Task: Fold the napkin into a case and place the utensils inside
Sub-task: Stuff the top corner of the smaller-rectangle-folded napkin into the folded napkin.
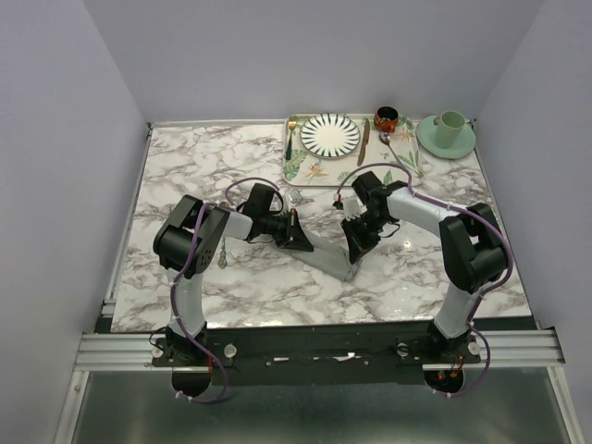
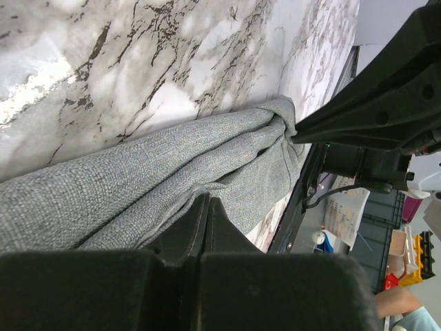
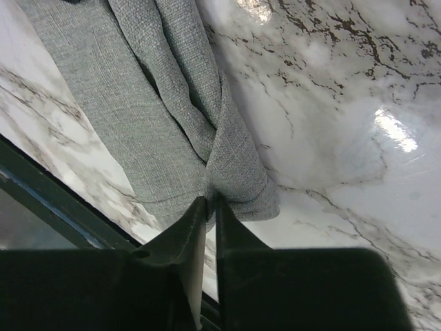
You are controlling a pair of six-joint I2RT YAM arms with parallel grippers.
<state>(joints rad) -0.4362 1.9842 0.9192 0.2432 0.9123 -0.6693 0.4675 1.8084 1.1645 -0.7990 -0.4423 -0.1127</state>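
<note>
In the view from above, the napkin (image 1: 326, 256) is lying as a narrow grey strip on the desk (image 1: 185, 166), between the two arms. The left tool (image 1: 298, 234) is gripping the edge near the middle and the right tool (image 1: 354, 250) one end, I think so that the cloth is being pulled straight and the fold is not opening. The spoon (image 1: 396, 155) is waiting well apart on the leaf tray (image 1: 305, 166) at the far side, so the filling step is not yet begun.

In the left wrist view, the left tool (image 2: 208, 205) is clenching on the folded edge of the napkin (image 2: 138, 179). The layers are bunching toward the far end, where the right tool is pinching them.

In the right wrist view, the right tool (image 3: 210, 203) is clamping the gathered corner of the napkin (image 3: 151, 96), whose folds are overlapping like a half-made case.
</note>
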